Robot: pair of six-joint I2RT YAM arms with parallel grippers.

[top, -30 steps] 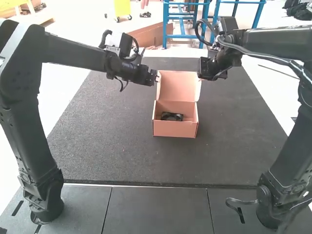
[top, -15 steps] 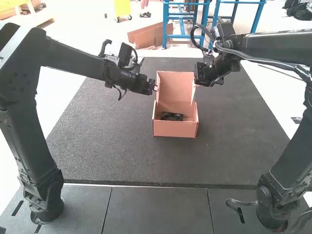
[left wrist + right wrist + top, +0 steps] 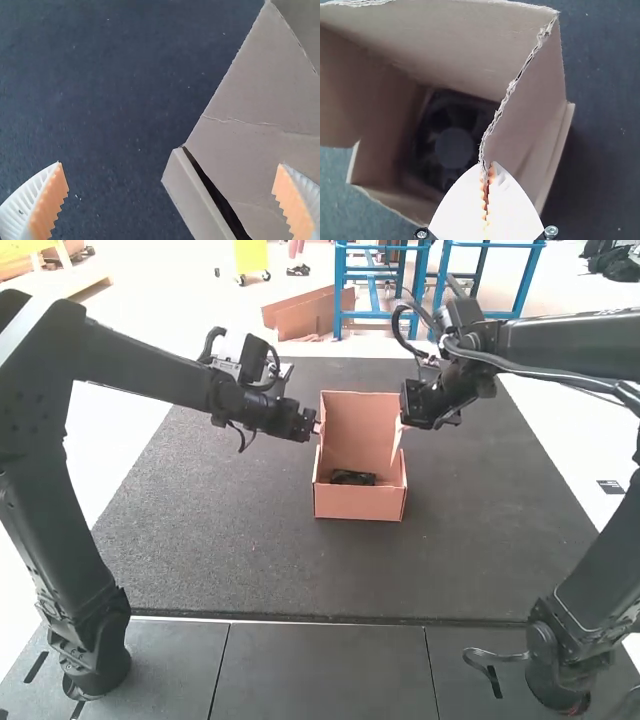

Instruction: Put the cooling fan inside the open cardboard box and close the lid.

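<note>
Hard to make out from the high view: the cooling fan (image 3: 352,478), a dark sliver low inside the cardboard box (image 3: 360,500), mostly screened by the box's front wall. Plain from the right wrist view, though: round hub and blades, flat on the box floor, partly covered by cardboard nearer the camera. Also plain there and not from above: the ragged, torn edge of the side flap (image 3: 530,115) on the lid (image 3: 360,420), running straight down into the right gripper (image 3: 486,192). White fingers clenched on that flap, orange pads pressed together.

From the high view, lid upright at the back of the box, box open. Right gripper at the lid's right edge, just above the box's right wall. Wrist bent downward, forearm coming in from the box's right, cables looped above it, upper arm cut off at the edge.

Left gripper (image 3: 311,426) just beside the lid's left edge; contact impossible to judge from above. Released, going by the left wrist view: ribbed fingers (image 3: 45,205) spread wide, with a cardboard panel and a folded flap with a dark gap between them, the rest of the box cut off. Left arm stretched long and nearly level toward the box's left side, above the black mat (image 3: 200,530) on the tabletop.
</note>
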